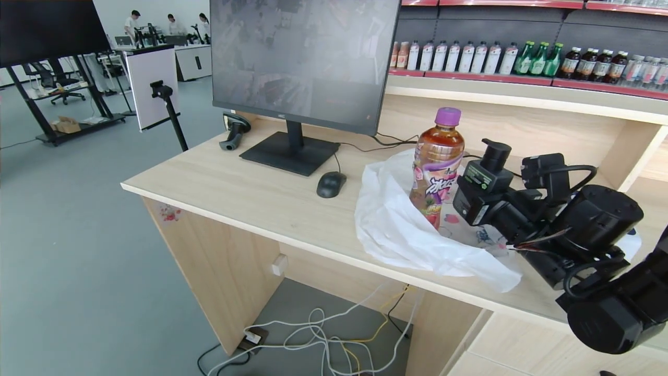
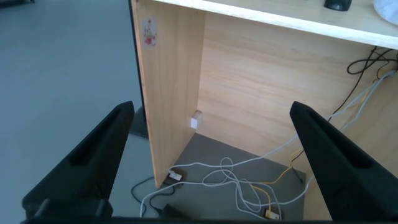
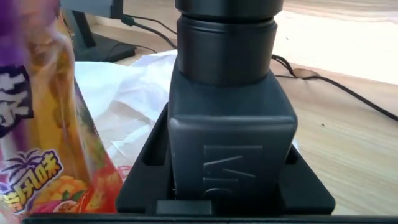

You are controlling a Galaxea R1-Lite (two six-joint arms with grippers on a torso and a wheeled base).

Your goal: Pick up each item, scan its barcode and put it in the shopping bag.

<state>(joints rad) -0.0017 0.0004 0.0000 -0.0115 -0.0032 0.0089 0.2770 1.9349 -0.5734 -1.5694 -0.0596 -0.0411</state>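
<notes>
Purple-capped bottle [image 1: 437, 162] stands nearly upright, its base down in the open white shopping bag [image 1: 402, 230] on the desk [image 1: 250, 183]. Right gripper [image 1: 469, 194] holds a black square bottle close beside it. It does not grip the purple-capped bottle. Left gripper [image 2: 211, 112] is low beside the desk, fingers [image 2: 93, 162] spread wide and holding nothing, above floor cables [image 2: 236, 180], well apart from the bottle.

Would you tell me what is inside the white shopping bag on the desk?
A purple-capped bottle stands in the shopping bag. Its base and any other contents are hidden by the folds.
</notes>
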